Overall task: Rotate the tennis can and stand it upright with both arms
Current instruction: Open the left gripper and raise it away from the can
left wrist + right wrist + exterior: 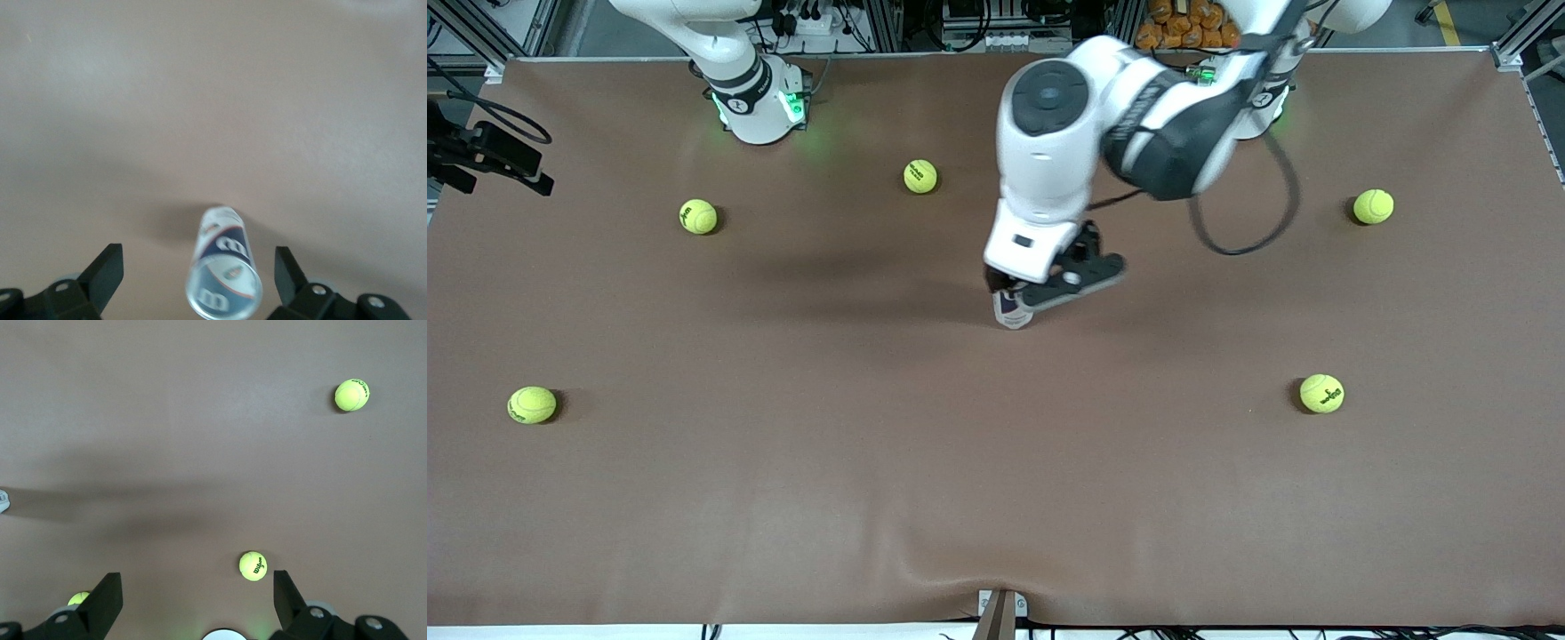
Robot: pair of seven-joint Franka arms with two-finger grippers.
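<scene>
A brown mat [871, 462] covers the whole table, wrinkled slightly at the edge nearest the front camera. Aluminium frame posts [1516, 40] stand at the corners along the robots' side, with cables and equipment [818, 18] and a heap of orange objects [1183, 27] past that edge.

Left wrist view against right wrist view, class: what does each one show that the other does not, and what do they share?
Only the left wrist view shows the whole tennis can standing upright between the open left gripper fingers, apart from both. Only the right wrist view shows tennis balls and the open right gripper, which waits. Both share the brown table and at least part of the can.
</scene>
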